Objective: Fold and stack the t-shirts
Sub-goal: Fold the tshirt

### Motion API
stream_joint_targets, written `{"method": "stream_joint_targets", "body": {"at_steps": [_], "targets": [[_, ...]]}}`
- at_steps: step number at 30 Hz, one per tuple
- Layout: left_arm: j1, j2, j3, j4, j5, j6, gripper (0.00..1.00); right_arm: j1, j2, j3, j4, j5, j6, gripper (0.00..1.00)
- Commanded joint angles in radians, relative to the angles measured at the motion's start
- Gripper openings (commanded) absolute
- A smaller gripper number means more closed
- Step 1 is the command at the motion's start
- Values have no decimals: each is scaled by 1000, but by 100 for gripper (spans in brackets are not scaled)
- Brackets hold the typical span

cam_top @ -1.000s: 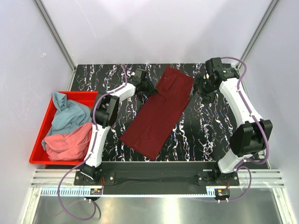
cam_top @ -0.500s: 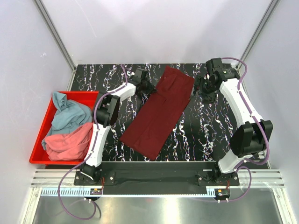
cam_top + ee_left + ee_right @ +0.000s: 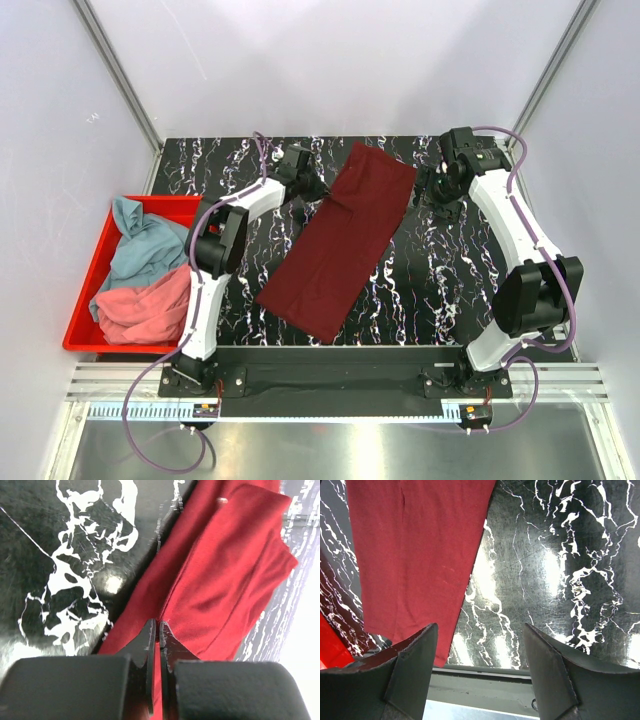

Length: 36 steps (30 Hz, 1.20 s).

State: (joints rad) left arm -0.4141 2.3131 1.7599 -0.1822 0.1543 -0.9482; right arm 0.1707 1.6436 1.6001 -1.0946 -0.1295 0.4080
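The dark maroon t-shirt (image 3: 340,245) lies folded into a long strip, diagonal across the middle of the table. My left gripper (image 3: 318,188) is at the strip's far left edge and is shut on a pinch of the maroon cloth (image 3: 225,565), which shows between its jaws (image 3: 158,625). My right gripper (image 3: 432,190) is open and empty, just right of the shirt's far right corner; the shirt (image 3: 415,555) lies to the left of its fingers (image 3: 480,626). The teal-blue t-shirt (image 3: 145,245) and the coral pink t-shirt (image 3: 150,305) lie crumpled in the bin.
A red plastic bin (image 3: 80,300) stands on the table's left side. The black marbled table (image 3: 450,280) shows bare to the right of the maroon strip and at the near left. Grey walls enclose the back and both sides.
My left arm has shifted slightly, closing on the shirt's far left edge. The doubled flap at the far end now lies flatter. The right arm has hardly moved.
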Motion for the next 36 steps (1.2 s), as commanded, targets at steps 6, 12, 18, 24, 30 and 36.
{"method": "stream_joint_targets", "body": {"at_steps": [6, 12, 18, 24, 30, 36], "targets": [[-9, -81, -8, 47, -19, 52, 4, -4, 2, -14, 33, -39, 14, 75], [-26, -126, -57, 69, -61, 80, 5, -3, -1, -26, 35, -39, 17, 75], [-37, -138, -103, 73, -41, 49, 5, -3, 2, -34, 41, -44, 22, 75], [-49, -130, -109, 61, -24, 46, 7, -4, 1, -43, 44, -45, 23, 75], [-55, -149, -128, 58, -45, 58, 10, -2, -1, -52, 45, -45, 26, 75], [-55, -149, -117, 50, -44, 75, 13, -2, -1, -58, 47, -47, 25, 75]]}}
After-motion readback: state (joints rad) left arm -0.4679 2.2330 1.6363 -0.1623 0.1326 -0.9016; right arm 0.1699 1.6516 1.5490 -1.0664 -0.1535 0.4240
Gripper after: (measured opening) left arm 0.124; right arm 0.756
